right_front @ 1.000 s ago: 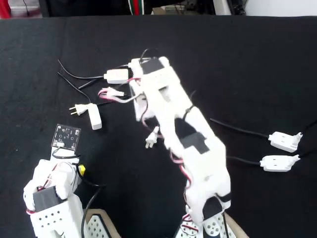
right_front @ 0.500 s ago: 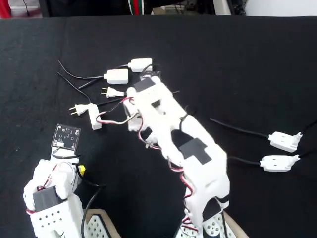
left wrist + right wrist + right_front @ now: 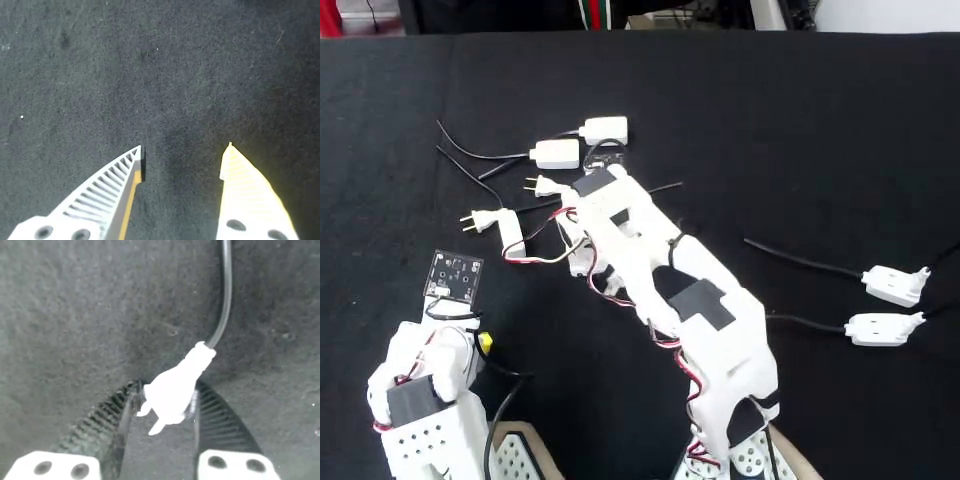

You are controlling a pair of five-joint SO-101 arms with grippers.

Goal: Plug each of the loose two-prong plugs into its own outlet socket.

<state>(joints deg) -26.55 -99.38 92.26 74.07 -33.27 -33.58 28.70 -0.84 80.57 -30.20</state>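
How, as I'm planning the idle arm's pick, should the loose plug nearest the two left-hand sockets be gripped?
Probably by the white body of the plug, behind the prongs, coming straight down and clamping across its narrow sides. It lies flat with prongs pointing left in the high view, so this leaves them free to insert.

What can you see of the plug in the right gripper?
The plug is small, white and smooth like moulded plastic, tapering to a neck where a dark cord leaves it and runs off over the black cloth. Two pale stubs, probably its prongs, point toward the wrist camera. It sits tilted, clamped at both sides by the right gripper. Whether it touches the cloth cannot be told.
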